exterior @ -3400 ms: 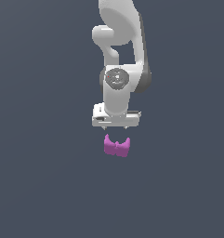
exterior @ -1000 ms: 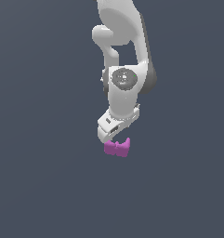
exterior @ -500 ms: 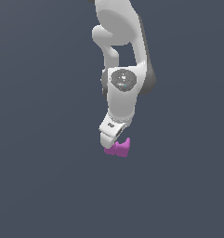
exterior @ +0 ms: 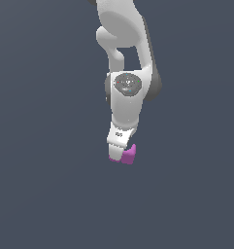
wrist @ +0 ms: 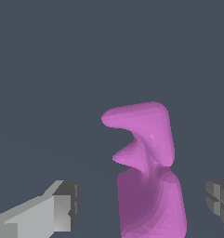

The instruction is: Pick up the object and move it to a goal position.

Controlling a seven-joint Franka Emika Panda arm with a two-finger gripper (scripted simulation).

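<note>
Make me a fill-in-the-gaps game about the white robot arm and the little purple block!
1. The blocky piece with the notch is coloured ____.
2. In the wrist view, the block sits ____ the two grey fingers.
3. The white gripper's fingers are ____, not touching the block.
4. The floor is plain dark ____.

Missing words: purple; between; open; grey

no readable text anywhere, only a tiny dark mark on the hand (exterior: 119, 154), too small to make out
</note>
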